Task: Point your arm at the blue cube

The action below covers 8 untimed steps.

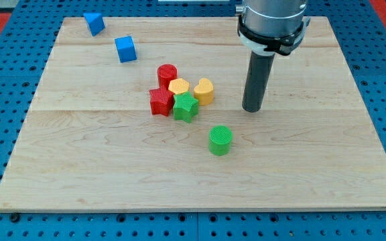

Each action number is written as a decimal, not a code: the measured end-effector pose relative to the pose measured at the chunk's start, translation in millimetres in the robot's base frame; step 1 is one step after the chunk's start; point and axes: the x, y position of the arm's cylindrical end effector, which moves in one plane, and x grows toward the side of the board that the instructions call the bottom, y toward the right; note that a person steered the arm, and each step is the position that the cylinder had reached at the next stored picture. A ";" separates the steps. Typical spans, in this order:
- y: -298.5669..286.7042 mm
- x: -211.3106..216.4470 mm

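Toward the board's top-left corner sits the blue cube [125, 49], light, rigid, slide-prone; my tip [251, 108], bare and grasping nothing, stands well apart — aim at its near face.

The counter [79, 167] fills most of the frame. A blue block [94, 23], its shape unclear, sits in the upper left corner. The blue cube [125, 49] lies just below and right of it, apart from it.

Near the centre is a tight cluster. The red cylinder [167, 72] is at its top, with the yellow hexagon [178, 87] below it and the yellow heart [204, 91] to the right. The red star [160, 101] is lower left and the green star [185, 107] lower right.

The green cylinder [220, 140] stands alone, below and right of the cluster. My tip [251, 109] rests right of the yellow heart, well apart from the blue cube.
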 end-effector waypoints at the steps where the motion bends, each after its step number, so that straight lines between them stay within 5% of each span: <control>1: 5.8 0.0; 2: 14.4 -0.3; 4: 56.7 -106.3; 6: -39.3 -165.2; 8: -94.9 -152.4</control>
